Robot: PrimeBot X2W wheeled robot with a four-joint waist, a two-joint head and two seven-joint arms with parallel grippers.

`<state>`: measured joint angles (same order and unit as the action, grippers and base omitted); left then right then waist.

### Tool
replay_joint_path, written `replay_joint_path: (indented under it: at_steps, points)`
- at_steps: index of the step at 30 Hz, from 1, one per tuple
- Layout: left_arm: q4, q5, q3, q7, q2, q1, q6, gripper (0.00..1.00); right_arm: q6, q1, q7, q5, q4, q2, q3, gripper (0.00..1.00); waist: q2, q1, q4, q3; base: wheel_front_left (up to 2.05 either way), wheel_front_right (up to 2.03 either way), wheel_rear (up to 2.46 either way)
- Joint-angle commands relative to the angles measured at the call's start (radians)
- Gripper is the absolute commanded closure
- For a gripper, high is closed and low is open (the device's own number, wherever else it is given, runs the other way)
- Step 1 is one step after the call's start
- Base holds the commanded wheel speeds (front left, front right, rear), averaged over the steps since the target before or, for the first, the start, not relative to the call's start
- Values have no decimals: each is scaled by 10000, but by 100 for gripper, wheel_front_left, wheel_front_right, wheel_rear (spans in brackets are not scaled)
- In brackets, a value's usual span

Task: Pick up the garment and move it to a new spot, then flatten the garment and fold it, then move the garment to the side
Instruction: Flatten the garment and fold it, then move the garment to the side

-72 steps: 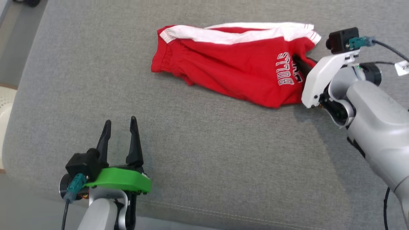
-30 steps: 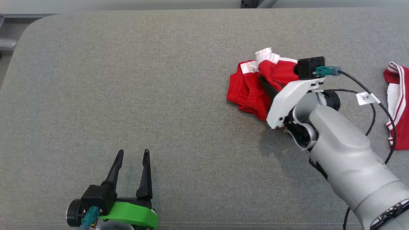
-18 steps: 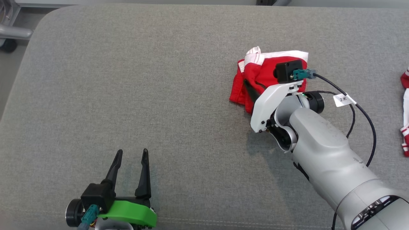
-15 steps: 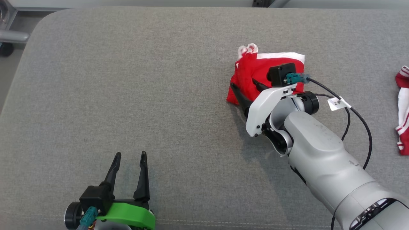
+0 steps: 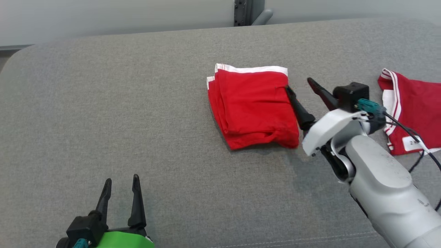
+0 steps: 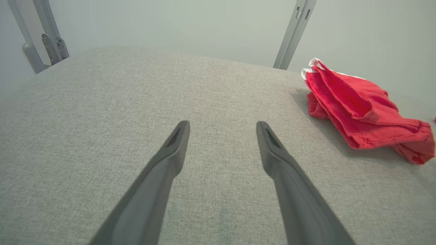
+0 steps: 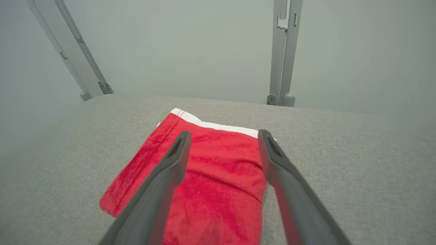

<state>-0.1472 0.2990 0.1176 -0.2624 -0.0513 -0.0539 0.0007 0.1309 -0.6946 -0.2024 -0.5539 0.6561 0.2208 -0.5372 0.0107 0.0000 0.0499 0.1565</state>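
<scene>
Broadly, the fold looks done: the red shorts lie as a compact rectangle on the grey upholstered cushion, several layers stacked, with white trim showing along the far edge and the far left corner. The near right corner is a little puffy rather than pressed flat. Judged from that, the pick-up, the flattening and the folding are behind, and what remains is carrying the bundle to the side.

The right gripper sits just beside the shorts' right edge with its two dark fingers spread wide and nothing between them. One finger runs along that edge, and I cannot tell whether it touches the cloth. The left gripper hovers low at the near left, fingers also spread and empty, well apart from the shorts.

For room, the widest bare stretch of cushion lies to the left of the shorts and toward the robot, reaching to the rounded far left corner. Behind the shorts the cushion's far edge is near, with a pale wall and a metal post beyond it, so little space there. To the right lies a second red garment with white stripes, near the right arm and its cable; a move that way risks crowding it
</scene>
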Motion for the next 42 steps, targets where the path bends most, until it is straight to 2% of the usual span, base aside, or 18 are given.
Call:
replay_joint_path:
  at_steps: [1,4,8,12,17,22,28,42]
  points:
    - [152,30,-63,-25,-3,-238,76,0,-5,649,-202,267,-381,248,597,0,-107,0,-443,-366,0,0,0]
    - [332,-243,-137,-25,-2,-396,82,0,-7,1426,-432,996,-915,653,1613,0,-107,0,-591,-496,0,0,0]
    - [463,-631,-255,-25,-7,-518,41,0,-7,2684,-604,2290,-1737,848,3000,0,-107,0,-660,-672,0,0,0]
    - [450,-882,-459,-25,-12,-578,-37,0,-5,3609,-629,3141,-2533,656,3968,0,-107,0,-689,-766,0,0,0]
    - [206,-1139,-803,-24,-65,-583,-348,0,-7,5130,-631,4108,-3734,33,5120,0,-107,0,-695,-1002,0,0,0]
    - [-205,-1342,-1061,-25,-54,-543,-609,0,-8,6239,-633,4739,-4182,-495,5426,0,-107,0,-673,-1282,0,0,0]
    - [-655,-1518,-1238,-25,-33,-599,-770,0,-7,6773,-635,5097,-4199,-808,5245,0,-107,0,-731,-1440,0,0,0]
    - [-880,-1302,-1630,-25,0,-881,-654,0,-7,6727,-636,5268,-3859,-878,5013,0,-107,0,-514,-1736,0,0,0]
